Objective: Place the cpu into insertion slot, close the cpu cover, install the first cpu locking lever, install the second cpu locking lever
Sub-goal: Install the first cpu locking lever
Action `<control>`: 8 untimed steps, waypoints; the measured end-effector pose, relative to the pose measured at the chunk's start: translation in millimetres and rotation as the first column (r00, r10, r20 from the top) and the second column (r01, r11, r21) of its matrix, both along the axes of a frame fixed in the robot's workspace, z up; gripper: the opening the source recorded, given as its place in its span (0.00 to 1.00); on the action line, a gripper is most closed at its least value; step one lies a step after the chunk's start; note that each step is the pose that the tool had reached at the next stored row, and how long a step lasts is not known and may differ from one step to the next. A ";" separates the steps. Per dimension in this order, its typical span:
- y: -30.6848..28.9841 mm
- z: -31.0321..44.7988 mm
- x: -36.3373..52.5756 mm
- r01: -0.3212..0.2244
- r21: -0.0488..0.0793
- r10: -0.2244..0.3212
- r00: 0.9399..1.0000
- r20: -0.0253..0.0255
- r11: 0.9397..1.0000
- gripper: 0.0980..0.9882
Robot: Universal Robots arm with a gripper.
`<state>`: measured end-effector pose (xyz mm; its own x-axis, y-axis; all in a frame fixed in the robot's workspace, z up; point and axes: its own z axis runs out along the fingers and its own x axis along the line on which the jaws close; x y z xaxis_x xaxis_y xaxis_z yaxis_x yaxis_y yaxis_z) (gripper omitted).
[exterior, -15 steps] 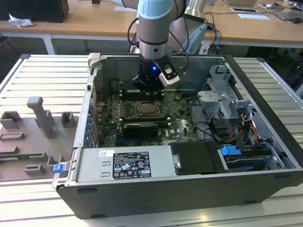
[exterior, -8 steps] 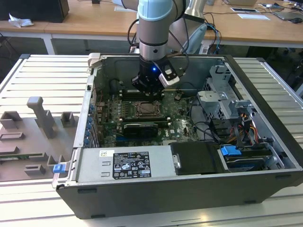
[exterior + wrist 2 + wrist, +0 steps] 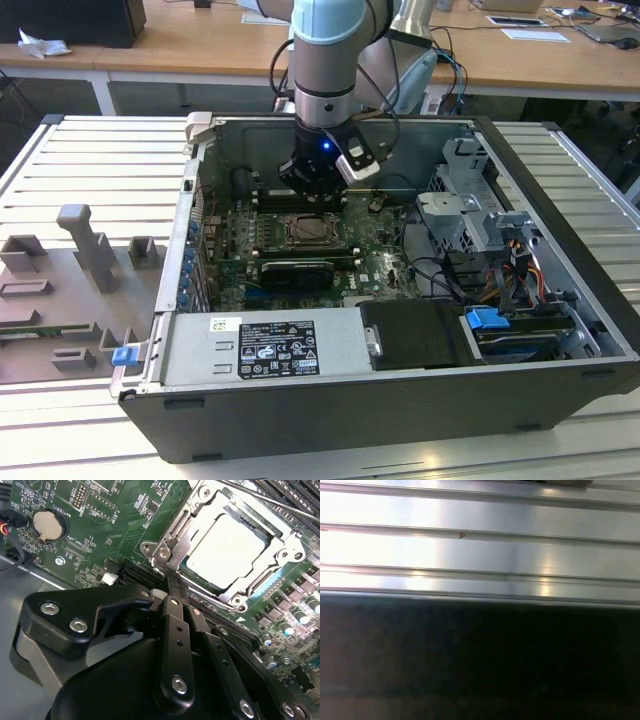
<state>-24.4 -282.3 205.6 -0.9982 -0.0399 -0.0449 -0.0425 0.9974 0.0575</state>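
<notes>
We see an open computer case (image 3: 560,215) lying on a ribbed metal bench (image 3: 90,160). Below the claw inside the case sits a green motherboard (image 3: 380,262), and in the second wrist view a round coin battery (image 3: 49,525) lies on that board, off to one side of the claw. Nearer the camera than the claw, a silver power supply (image 3: 270,348) lines the case's edge. Grey plastic fixtures (image 3: 90,250) stand on the bench, well apart from the claw toward the exterior view's left, a small blue clip (image 3: 124,354) beside them.

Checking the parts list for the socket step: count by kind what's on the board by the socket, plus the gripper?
cpu, seated under the frame: 1
cpu cover, down around the chip: 1
coin cell battery: 1
gripper, next to the socket corner: 1
Total: 4
</notes>
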 end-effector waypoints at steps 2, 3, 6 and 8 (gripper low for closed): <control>0.0 6.4 0.0 0.000 0.000 0.000 1.000 0.000 1.000 0.01; 0.0 9.9 0.0 0.000 0.000 0.000 1.000 0.000 1.000 0.01; -1.4 12.4 0.1 0.000 0.000 0.000 1.000 0.000 1.000 0.01; -4.0 12.4 0.0 0.000 0.000 0.000 1.000 0.000 1.000 0.01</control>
<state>-24.4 -286.3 218.0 -0.9982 -0.0400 -0.0447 -0.0425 0.9974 0.0573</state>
